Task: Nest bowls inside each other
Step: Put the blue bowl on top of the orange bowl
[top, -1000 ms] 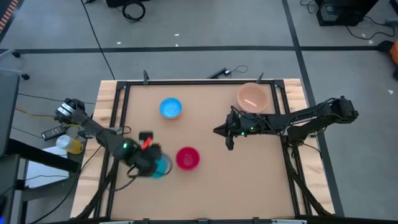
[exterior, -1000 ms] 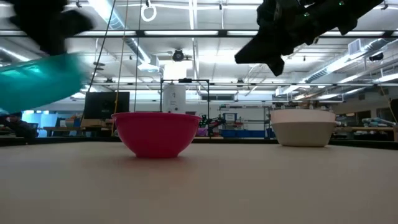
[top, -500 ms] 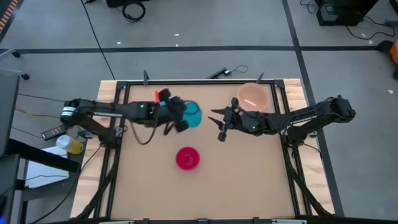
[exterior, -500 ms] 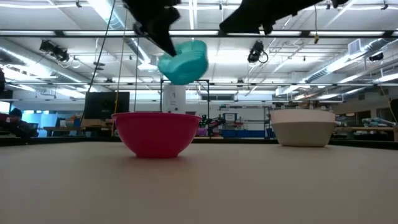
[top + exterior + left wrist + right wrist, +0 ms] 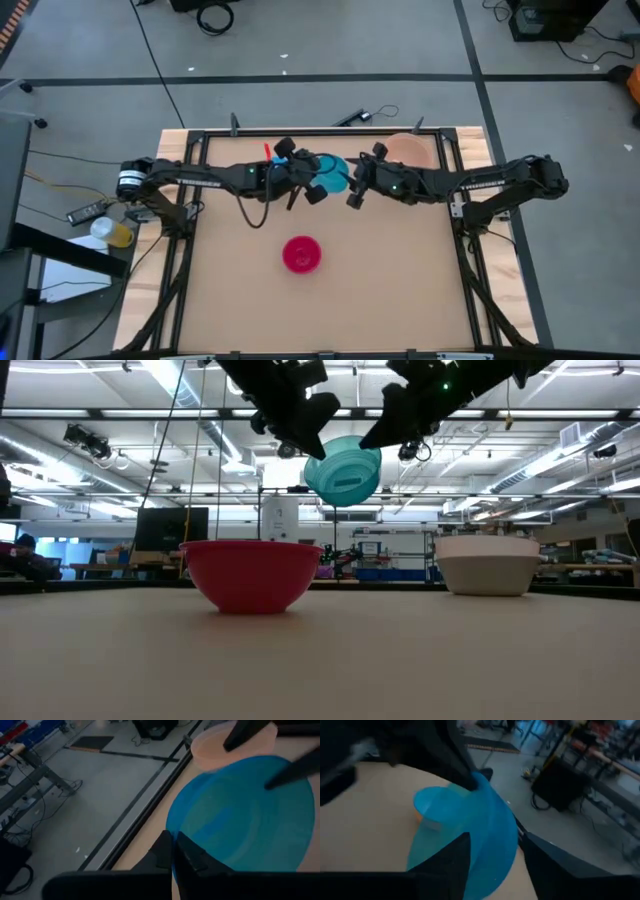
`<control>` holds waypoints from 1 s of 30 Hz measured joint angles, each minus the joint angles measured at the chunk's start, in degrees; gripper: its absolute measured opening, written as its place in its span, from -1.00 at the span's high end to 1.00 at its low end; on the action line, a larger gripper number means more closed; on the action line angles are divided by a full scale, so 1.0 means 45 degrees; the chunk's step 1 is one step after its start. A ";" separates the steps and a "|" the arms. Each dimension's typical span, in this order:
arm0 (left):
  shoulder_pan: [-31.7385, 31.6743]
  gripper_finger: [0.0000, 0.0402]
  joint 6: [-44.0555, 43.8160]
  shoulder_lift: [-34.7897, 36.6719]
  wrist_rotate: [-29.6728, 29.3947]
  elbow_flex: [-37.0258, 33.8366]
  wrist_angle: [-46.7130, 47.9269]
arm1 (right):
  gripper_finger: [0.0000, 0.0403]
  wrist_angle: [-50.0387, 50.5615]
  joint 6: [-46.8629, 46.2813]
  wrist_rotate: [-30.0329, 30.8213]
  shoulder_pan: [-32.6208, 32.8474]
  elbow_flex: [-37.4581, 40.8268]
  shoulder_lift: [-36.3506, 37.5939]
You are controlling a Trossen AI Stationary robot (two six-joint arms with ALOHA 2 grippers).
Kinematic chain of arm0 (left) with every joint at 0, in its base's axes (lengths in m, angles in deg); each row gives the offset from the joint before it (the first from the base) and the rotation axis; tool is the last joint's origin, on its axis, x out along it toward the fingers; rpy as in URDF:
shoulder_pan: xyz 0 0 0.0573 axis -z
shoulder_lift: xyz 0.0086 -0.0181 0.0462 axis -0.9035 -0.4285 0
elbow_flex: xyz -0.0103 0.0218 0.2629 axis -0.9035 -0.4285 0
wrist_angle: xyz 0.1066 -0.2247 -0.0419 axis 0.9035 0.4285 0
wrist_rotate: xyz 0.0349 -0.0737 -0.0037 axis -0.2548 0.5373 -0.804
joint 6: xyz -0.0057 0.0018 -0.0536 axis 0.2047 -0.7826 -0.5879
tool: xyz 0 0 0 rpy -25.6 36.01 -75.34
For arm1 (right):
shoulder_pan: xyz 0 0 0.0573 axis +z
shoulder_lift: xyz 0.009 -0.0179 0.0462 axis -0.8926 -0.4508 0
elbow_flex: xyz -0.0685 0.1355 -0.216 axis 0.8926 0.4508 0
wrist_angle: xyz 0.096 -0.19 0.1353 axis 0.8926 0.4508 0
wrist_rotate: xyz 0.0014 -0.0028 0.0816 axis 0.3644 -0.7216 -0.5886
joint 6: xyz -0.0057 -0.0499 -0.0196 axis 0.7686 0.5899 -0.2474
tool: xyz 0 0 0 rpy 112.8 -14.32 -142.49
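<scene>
While I watch from the table-level camera, the magenta-red bowl (image 5: 251,573) is the closest thing to me, sitting upright on the table (image 5: 400,280) with nothing in it and no gripper touching it; in the overhead feed it (image 5: 301,254) lies on its own, toward the near edge. Farther back than the magenta-red bowl and well above it, the teal bowl (image 5: 345,472) hangs in the air, tipped so that its underside faces my low camera. My left gripper (image 5: 318,180) has it: the fingers are pinched tight on the rim, which I see plainly through the left wrist camera, where the left gripper (image 5: 172,851) bites the edge of the teal bowl (image 5: 245,815). My right gripper (image 5: 352,185) has reached in from the other side at about the same height, its fingers spread wide with the teal bowl (image 5: 480,835) between them; I cannot tell whether they touch it, and they have no hold on anything. Through the right wrist camera the light blue bowl (image 5: 431,807) shows past the teal one, standing on the table. Farthest from the magenta-red bowl, at the back edge on the right arm's side, the peach-orange bowl (image 5: 412,143) sits upright, partly covered by the right arm.
</scene>
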 joint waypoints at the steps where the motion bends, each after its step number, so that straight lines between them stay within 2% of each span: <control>1: 0.0007 0.97 0.0005 -0.0005 -0.0005 0.0000 -0.0072 | 0.12 0.0105 -0.0114 0.0076 -0.0119 0.0000 0.0000; 4: 0.0014 0.97 -0.0032 0.0015 0.0106 0.0000 -0.0169 | 0.34 0.0245 -0.0164 0.0072 -0.0405 0.0000 0.0005; 8: 0.0014 0.97 -0.0050 0.0016 0.0432 0.0000 -0.0228 | 0.80 0.0337 -0.0201 -0.0336 -0.0772 0.0000 0.0005; 10: 0.0024 0.96 -0.0067 0.0015 0.0749 0.0000 -0.0375 | 0.93 0.0459 -0.0205 -0.0362 -0.0952 0.0000 0.0005; 15: 0.0142 0.81 0.0268 0.0073 0.1136 0.0007 -0.0596 | 0.96 0.1341 -0.0993 -0.0265 -0.1516 -0.0028 0.0024; 17: 0.0185 0.68 0.0636 0.0390 0.0934 0.0005 0.0219 | 0.96 0.2536 -0.1225 0.1187 -0.1965 0.0039 0.0063; 20: 0.0099 0.44 0.0628 0.0990 0.0941 0.0035 0.1049 | 0.97 0.3943 -0.1811 0.1893 -0.3085 0.0034 0.0130; 25: 0.0033 0.17 0.0176 0.1612 0.1685 0.0019 0.2643 | 0.97 0.5732 -0.2971 0.0081 -0.5528 0.0029 0.0471; 30: 0.0113 0.11 -0.0132 0.1822 0.1688 0.0019 0.3614 | 0.97 0.5516 -0.2977 -0.1749 -0.7031 0.0015 0.1238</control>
